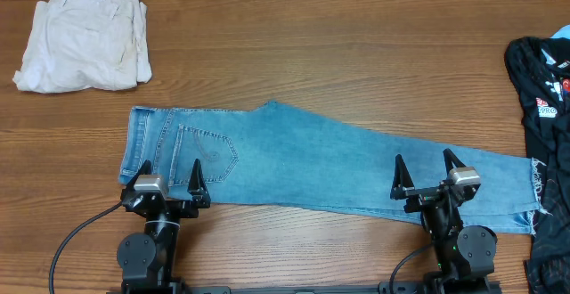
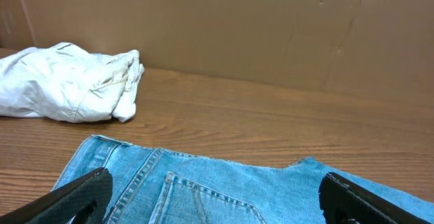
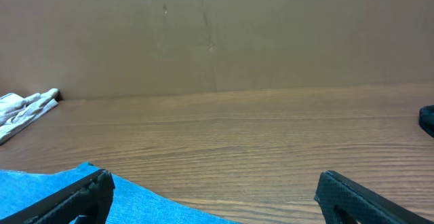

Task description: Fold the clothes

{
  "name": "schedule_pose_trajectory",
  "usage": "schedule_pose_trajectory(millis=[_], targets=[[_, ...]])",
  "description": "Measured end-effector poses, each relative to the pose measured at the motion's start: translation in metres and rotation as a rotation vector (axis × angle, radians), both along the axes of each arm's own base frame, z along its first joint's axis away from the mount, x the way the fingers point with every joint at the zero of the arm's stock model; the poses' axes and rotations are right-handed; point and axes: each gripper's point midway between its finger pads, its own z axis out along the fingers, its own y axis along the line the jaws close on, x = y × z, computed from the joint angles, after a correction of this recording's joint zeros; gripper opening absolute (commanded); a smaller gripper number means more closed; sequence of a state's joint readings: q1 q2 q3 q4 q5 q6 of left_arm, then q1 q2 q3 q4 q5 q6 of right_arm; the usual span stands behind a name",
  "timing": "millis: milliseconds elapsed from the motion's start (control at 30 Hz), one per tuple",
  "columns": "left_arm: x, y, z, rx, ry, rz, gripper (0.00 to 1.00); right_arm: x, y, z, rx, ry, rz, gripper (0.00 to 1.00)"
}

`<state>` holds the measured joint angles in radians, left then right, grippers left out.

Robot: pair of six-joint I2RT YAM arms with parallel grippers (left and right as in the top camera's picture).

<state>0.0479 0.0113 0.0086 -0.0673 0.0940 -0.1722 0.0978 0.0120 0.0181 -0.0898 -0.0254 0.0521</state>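
The light blue jeans (image 1: 312, 156) lie flat across the table, folded lengthwise, waist at the left and frayed hems at the right. A stitched back pocket (image 1: 211, 151) faces up. My left gripper (image 1: 166, 171) is open and empty over the near edge of the waist; the left wrist view shows the pocket (image 2: 217, 200) between its fingers (image 2: 213, 203). My right gripper (image 1: 426, 172) is open and empty over the near edge of the legs; its wrist view shows denim (image 3: 122, 200) by the left finger, with the fingers (image 3: 217, 197) spread wide.
A cream-white folded garment (image 1: 85, 40) lies at the far left corner, also in the left wrist view (image 2: 68, 81). A black garment with red-and-white print (image 1: 545, 89) lies at the right edge. A cardboard wall (image 3: 217, 34) stands behind the wooden table (image 1: 338, 44).
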Motion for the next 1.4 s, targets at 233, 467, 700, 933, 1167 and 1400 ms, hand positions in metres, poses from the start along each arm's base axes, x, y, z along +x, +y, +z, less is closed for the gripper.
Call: schedule_pose_trajectory(millis=[233,467,700,933,1167,1400], targets=[[0.000,0.000,0.000,0.000,0.000,0.000,1.00,0.000,0.000,0.000,0.000,0.000,0.000,1.00],[0.000,0.000,0.000,0.000,0.000,0.000,1.00,0.000,0.000,0.000,0.000,0.000,0.000,1.00],[0.000,0.000,0.000,0.000,0.000,0.000,1.00,0.000,0.000,0.000,0.000,0.000,0.001,1.00],[0.000,0.000,0.000,0.000,0.000,0.000,1.00,0.000,0.001,0.002,0.001,-0.010,0.005,1.00],[0.000,0.000,0.000,0.000,0.000,0.000,1.00,-0.001,0.002,0.032,0.012,-0.129,0.012,1.00],[0.000,0.000,0.000,0.000,0.000,0.000,1.00,-0.012,-0.005,0.085,0.037,-0.350,-0.020,1.00]])
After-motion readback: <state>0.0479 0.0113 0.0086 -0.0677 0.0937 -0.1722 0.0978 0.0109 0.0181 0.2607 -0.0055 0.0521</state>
